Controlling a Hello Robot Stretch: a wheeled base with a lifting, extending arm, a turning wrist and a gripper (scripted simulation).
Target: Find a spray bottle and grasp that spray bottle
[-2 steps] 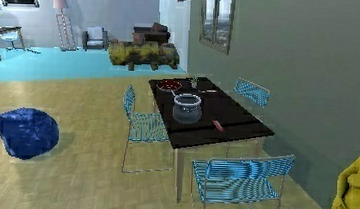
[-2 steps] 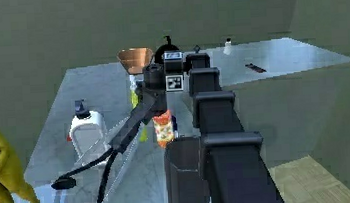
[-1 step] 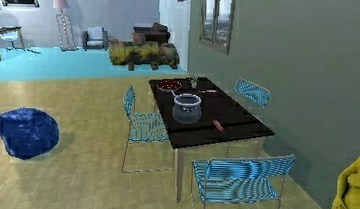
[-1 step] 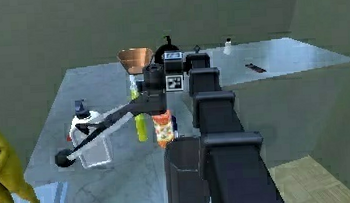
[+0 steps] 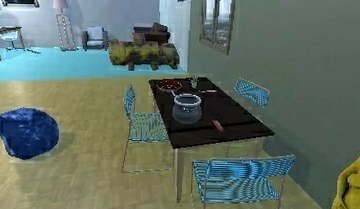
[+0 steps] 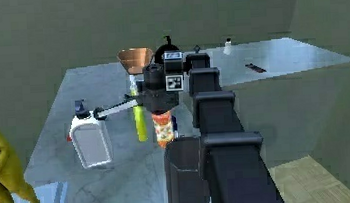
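A white bottle (image 6: 91,142) with a small dark head, shaped like a spray bottle, stands on the grey countertop (image 6: 281,64) near its left end in the arm side view. The dark arm rises from the bottom edge to two white marker squares. From there the gripper (image 6: 104,113) reaches left, its thin fingers ending at the white bottle's head. I cannot tell whether it holds anything. Under the gripper's body stand a yellow-green bottle (image 6: 141,122) and an orange one (image 6: 162,129).
Further along the counter are a copper-coloured vessel (image 6: 133,62), a dark kettle (image 6: 166,48), a small white bottle (image 6: 227,47) and a dark flat item (image 6: 253,67). A yellow statue (image 6: 2,171) stands beside it. The forward view has a dark dining table (image 5: 237,120), blue chairs (image 5: 240,180), a blue beanbag (image 5: 27,132).
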